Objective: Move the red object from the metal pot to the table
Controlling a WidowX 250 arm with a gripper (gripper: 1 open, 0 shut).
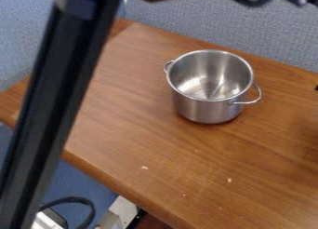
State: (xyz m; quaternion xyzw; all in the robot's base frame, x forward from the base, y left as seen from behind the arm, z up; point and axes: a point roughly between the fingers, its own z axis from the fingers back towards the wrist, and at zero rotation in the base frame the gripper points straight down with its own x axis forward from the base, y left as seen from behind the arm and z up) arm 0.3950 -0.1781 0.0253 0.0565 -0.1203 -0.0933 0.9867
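We saw a big brown table [162, 149] with a thick black arm [56, 121] slanting across its left side. A shiny metal pot [213, 86] stood on the table. We saw no red object in the pot. The gripper was out of sight, its fingers pressed together.

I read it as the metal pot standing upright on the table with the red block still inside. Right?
Not quite. The camera view shows the pot upright on the table, but its inside is empty; no red block shows in it.
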